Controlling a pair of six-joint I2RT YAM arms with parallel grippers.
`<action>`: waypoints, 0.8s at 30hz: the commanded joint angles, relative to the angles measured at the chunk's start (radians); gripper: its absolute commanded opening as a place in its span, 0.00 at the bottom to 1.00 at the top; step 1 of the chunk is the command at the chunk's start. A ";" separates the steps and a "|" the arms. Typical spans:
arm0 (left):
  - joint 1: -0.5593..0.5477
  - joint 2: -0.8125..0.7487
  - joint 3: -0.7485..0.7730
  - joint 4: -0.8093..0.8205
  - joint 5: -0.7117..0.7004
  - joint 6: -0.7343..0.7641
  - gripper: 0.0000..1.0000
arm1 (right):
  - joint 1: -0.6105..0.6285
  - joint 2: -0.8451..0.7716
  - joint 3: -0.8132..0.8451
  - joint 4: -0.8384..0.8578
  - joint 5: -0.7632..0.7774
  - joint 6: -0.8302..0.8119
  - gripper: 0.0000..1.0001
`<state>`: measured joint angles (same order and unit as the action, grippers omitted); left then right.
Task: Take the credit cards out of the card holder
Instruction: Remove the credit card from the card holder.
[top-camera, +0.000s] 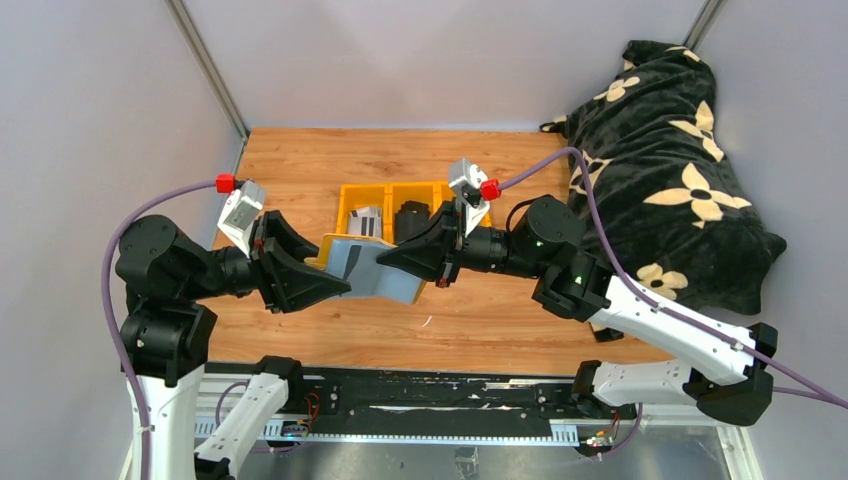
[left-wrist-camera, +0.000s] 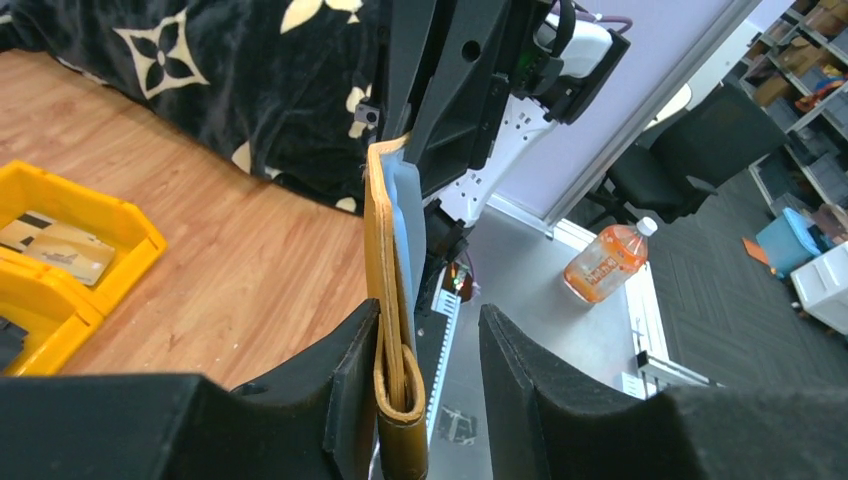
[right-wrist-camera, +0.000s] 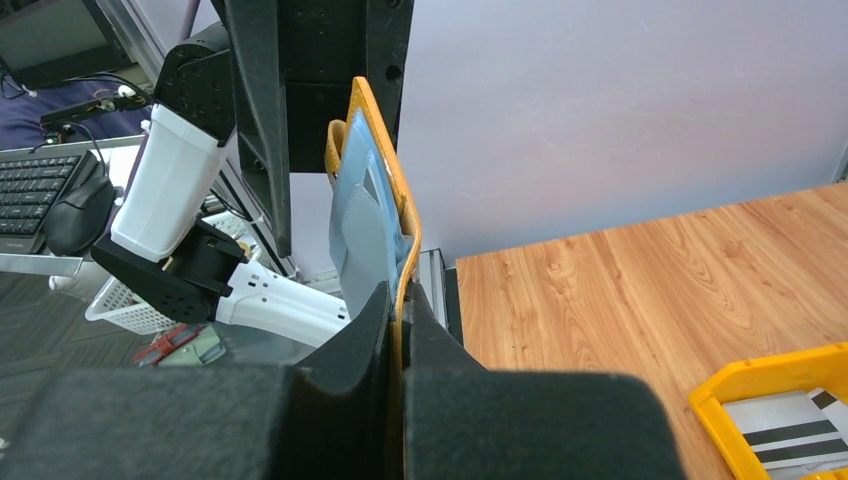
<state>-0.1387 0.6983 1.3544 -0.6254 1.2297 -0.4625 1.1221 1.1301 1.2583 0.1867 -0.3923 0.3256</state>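
The mustard-yellow card holder hangs unfolded in the air between my two arms, above the table's front half, with its grey-blue lining showing. My right gripper is shut on one edge of it. My left gripper is at the other end with its jaws apart. The card holder's folded tab rests against one finger, and a clear gap separates it from the other. Credit cards, pale with dark stripes, lie in a yellow bin. I cannot see whether the pockets hold any cards.
Three joined yellow bins stand behind the card holder at mid-table; the middle one holds a black item. A black blanket with pale flowers covers the table's right side. Grey walls close in the back and sides.
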 joint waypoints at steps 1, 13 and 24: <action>-0.004 -0.026 -0.007 0.099 0.035 -0.135 0.42 | -0.021 0.013 -0.034 -0.066 0.028 -0.022 0.00; -0.004 -0.006 -0.001 0.118 -0.045 -0.191 0.19 | -0.021 0.010 -0.047 -0.044 -0.020 -0.029 0.00; -0.004 -0.062 -0.041 0.121 -0.189 -0.153 0.26 | -0.021 0.015 -0.038 -0.034 -0.029 -0.016 0.00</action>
<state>-0.1387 0.6712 1.3136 -0.5323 1.0813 -0.6212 1.1164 1.1358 1.2282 0.1860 -0.4221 0.3218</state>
